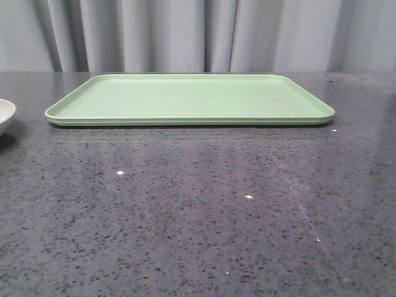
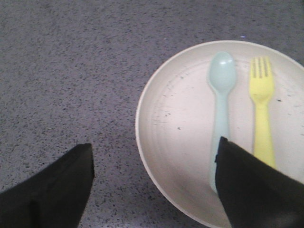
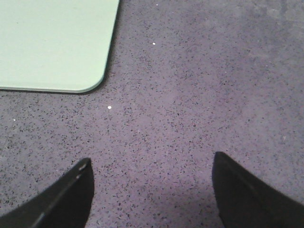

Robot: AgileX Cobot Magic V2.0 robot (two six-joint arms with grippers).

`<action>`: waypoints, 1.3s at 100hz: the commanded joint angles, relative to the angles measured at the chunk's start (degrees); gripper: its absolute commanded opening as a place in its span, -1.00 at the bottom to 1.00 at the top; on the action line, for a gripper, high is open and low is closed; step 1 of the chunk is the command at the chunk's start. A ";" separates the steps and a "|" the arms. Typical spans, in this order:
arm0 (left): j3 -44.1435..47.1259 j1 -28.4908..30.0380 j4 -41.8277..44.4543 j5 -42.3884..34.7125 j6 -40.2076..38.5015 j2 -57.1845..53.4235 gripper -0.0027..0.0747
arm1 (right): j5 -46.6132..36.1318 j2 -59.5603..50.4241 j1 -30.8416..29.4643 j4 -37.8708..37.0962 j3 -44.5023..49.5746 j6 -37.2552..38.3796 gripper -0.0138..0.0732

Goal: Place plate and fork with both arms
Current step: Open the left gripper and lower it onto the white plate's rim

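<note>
The cream-white speckled plate (image 2: 180, 142) lies on the dark stone table in the left wrist view, and its rim shows at the far left edge of the front view (image 1: 5, 114). The yellow fork (image 2: 262, 114) lies in it beside a pale blue-green spoon (image 2: 221, 104). My left gripper (image 2: 154, 152) is open above the plate's rim, one finger over the table, the other over the plate and the utensil handles. My right gripper (image 3: 152, 166) is open and empty over bare table near a corner of the light-green tray (image 3: 52, 42). Neither gripper shows in the front view.
The flat light-green rectangular tray (image 1: 185, 99) lies across the back middle of the dark speckled table (image 1: 198, 210), with nothing on it. Grey curtains hang behind the table.
</note>
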 commanded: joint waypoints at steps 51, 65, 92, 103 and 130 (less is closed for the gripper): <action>-1.94 11.14 -14.38 -11.83 12.38 17.73 0.42 | -3.36 0.48 -0.27 -0.31 -1.98 -0.51 0.53; -1.94 11.14 -15.72 -13.62 13.22 20.98 0.42 | -3.30 0.48 -0.27 -0.30 -1.98 -0.51 0.53; -1.94 11.14 -15.72 -14.99 13.22 25.12 0.42 | -3.30 0.48 -0.27 -0.30 -1.98 -0.51 0.53; -1.94 11.14 -15.72 -15.53 13.22 25.61 0.42 | -3.24 0.48 -0.27 -0.30 -1.98 -0.51 0.53; -1.94 13.02 -16.17 -15.90 13.88 28.26 0.42 | -3.24 0.48 -0.27 -0.30 -1.98 -0.51 0.53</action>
